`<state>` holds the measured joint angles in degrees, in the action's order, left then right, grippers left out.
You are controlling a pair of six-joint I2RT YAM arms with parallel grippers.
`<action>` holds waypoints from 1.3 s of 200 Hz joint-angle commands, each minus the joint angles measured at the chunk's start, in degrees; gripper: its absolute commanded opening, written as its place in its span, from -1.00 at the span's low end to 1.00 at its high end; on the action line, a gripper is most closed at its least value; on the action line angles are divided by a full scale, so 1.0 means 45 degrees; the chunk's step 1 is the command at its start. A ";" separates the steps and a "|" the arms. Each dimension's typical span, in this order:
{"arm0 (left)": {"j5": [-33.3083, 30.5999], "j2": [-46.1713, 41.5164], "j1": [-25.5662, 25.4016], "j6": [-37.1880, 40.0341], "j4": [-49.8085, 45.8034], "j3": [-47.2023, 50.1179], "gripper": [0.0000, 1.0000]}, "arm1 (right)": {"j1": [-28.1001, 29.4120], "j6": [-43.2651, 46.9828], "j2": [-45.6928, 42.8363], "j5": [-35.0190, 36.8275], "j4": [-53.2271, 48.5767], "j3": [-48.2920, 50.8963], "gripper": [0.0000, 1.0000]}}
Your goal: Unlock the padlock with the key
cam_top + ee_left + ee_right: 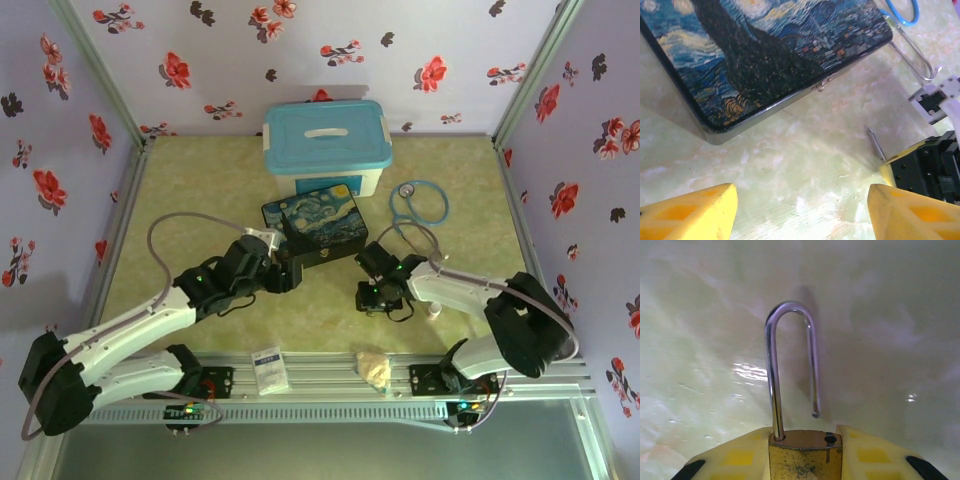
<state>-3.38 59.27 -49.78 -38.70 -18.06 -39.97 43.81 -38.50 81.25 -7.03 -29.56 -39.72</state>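
Note:
My right gripper (805, 456) is shut on the brass padlock (805, 462), one yellow finger on each side of its body. The silver shackle (772, 365) stands up out of the body with its free end lifted clear of its hole. In the top view this gripper (376, 296) hangs low over the table at centre right. My left gripper (802, 200) is open over bare table, nothing between its fingers, just in front of the starry-night box (765, 55). A thin grey metal rod (876, 144) sticks out of the right gripper's finger; shackle or key, I cannot tell. The key is otherwise hidden.
The starry-night box (315, 228) lies shut mid-table, a blue-lidded white tub (327, 140) behind it. A stethoscope (420, 205) lies at the right. A small white cylinder (433, 312) sits by the right arm. A white packet (268, 368) and a beige lump (376, 368) rest on the front rail.

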 commanded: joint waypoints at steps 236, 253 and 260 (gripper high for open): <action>-0.4562 -0.1817 0.6930 0.3704 0.1629 0.1576 0.99 | -0.5432 0.4318 -0.4097 0.4977 0.1534 -0.1049 0.99; -0.5318 -0.1357 0.6941 0.5034 0.3678 0.2240 0.99 | -0.6488 0.5366 -0.4873 0.5478 0.3029 0.0055 0.99; -0.5763 -0.1099 0.6914 0.5704 0.4093 0.2352 0.99 | -0.6890 0.5715 -0.5110 0.5733 0.3750 0.0585 0.99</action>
<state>-20.25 51.88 -18.90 -24.12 -11.57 -32.01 17.37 -21.45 61.93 13.58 -22.96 -42.96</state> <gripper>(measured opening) 0.996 0.993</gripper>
